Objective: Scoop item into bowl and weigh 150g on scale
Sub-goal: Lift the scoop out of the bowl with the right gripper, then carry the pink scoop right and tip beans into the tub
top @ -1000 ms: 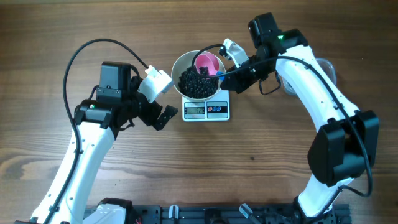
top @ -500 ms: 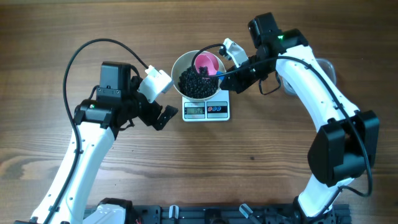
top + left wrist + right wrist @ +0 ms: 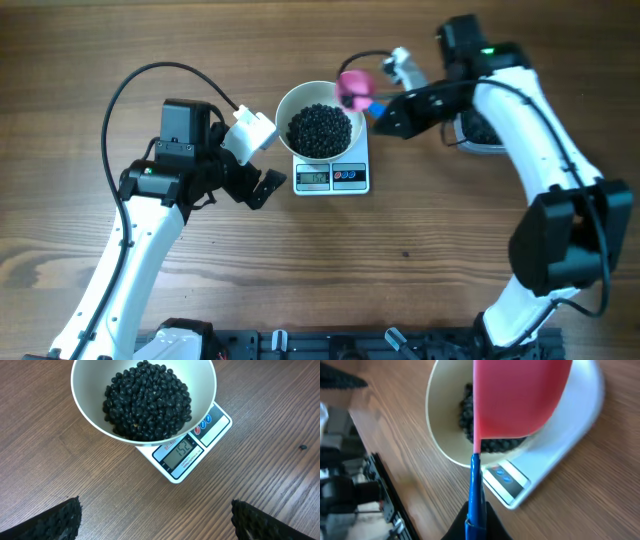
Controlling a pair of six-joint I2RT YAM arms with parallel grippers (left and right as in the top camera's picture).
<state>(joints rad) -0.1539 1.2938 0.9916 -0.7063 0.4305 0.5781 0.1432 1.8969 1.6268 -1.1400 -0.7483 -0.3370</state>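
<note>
The right gripper point(image 3: 385, 110) is clenching the pink scoop point(image 3: 352, 85) by its handle and holding it at the rim of the bowl point(image 3: 285, 108), probably so that it adds no load. The item point(image 3: 320, 128) is lying in the bowl on the scale point(image 3: 352, 178), and the display point(image 3: 179, 453) is showing 152. The left gripper point(image 3: 258, 160) is standing released beside the scale.

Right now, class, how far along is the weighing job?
Done: beans sit heaped in the bowl on the scale, whose display appears to read 152. In hand: the right tool grips the pink scoop by the handle. Left: perhaps trimming slightly, then setting the scoop down.
</note>
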